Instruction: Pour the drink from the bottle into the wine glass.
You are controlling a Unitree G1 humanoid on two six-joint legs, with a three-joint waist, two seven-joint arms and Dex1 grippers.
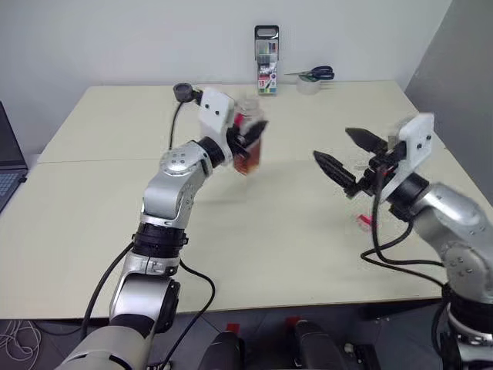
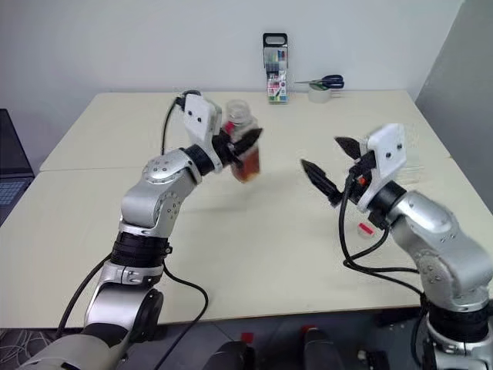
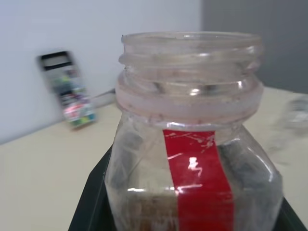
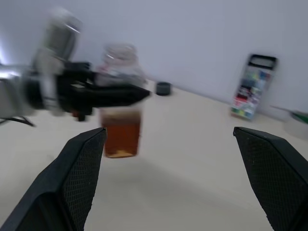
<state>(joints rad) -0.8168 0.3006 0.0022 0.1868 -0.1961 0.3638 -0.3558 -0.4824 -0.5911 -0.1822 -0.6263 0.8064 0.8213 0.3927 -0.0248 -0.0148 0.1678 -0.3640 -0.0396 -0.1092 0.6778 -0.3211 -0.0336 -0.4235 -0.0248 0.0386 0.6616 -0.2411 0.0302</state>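
The left gripper [image 2: 240, 142] is clamped on the uncapped bottle [image 2: 243, 150], held above mid-tabletop [image 2: 262, 231], drink [image 4: 121, 139] inside. The right gripper [image 2: 330, 166] is spread, empty. Judging so, pouring is over; the wine glass [image 2: 408, 150] sits far right.

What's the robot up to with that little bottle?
Its left gripper is shut on the bottle, holding it upright above the table. The bottle's mouth is open, with no cap on, and the amber drink fills only its lower part. The right gripper hangs open in the air nearby, holding nothing. A small red thing lies on the table under the right arm; it may be the cap, but I can't tell. Nothing is pouring any more.
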